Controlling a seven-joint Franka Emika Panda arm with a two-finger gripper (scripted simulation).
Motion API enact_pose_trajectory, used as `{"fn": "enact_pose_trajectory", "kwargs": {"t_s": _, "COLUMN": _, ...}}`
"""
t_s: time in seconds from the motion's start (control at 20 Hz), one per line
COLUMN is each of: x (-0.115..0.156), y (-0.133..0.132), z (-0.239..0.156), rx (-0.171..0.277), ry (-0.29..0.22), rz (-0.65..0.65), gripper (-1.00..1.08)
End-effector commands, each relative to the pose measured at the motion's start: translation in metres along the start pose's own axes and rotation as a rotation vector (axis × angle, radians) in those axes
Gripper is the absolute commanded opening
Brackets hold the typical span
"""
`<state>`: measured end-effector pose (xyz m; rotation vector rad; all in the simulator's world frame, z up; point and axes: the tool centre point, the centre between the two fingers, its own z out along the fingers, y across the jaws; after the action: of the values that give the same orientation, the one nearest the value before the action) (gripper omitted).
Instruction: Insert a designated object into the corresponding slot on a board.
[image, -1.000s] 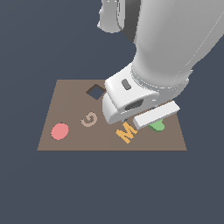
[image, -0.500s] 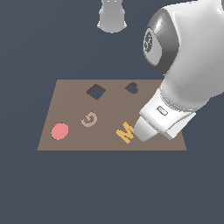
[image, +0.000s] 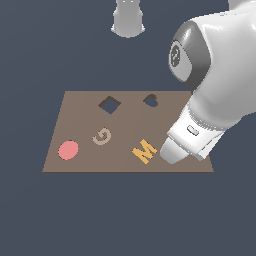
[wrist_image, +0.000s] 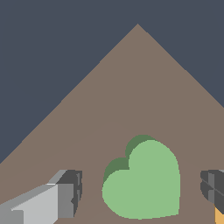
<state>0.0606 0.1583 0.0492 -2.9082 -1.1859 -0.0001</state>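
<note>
The green heart (wrist_image: 142, 181) lies flat on the brown board (wrist_image: 131, 87), between the wide-spread fingers of the claw (wrist_image: 142, 197), untouched. It looks light, stiff and thin; gripping across its side edges seems best.

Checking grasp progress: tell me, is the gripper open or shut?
Open: in the wrist view the gripper fingers stand apart, either side of the green heart.

The white arm (image: 215, 90) reaches down over the board's (image: 80, 107) corner at the exterior view's near right, wrist tilted. The gripper (wrist_image: 142, 192) hangs low above the board with jaws spread wide, fingertips (wrist_image: 70, 192) apart, clasping nothing.
</note>
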Motion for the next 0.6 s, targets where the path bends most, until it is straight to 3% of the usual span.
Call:
{"fn": "enact_pose_trajectory", "kwargs": {"t_s": 0.0, "x": 0.000, "y": 0.000, "z": 0.005, "rx": 0.000, "ry": -0.001, "rz": -0.001, "gripper": 1.00}}
{"fn": "enact_pose_trajectory", "kwargs": {"t_s": 0.3, "x": 0.000, "y": -0.001, "z": 0.019, "rx": -0.001, "ry": 0.000, "rz": -0.006, "gripper": 1.00}}
{"fn": "enact_pose_trajectory", "kwargs": {"t_s": 0.35, "x": 0.000, "y": -0.001, "z": 0.019, "rx": -0.001, "ry": 0.000, "rz": -0.006, "gripper": -1.00}}
{"fn": "enact_pose_trajectory", "kwargs": {"t_s": 0.55, "x": 0.000, "y": -0.001, "z": 0.019, "rx": -0.001, "ry": 0.000, "rz": -0.006, "gripper": -1.00}}
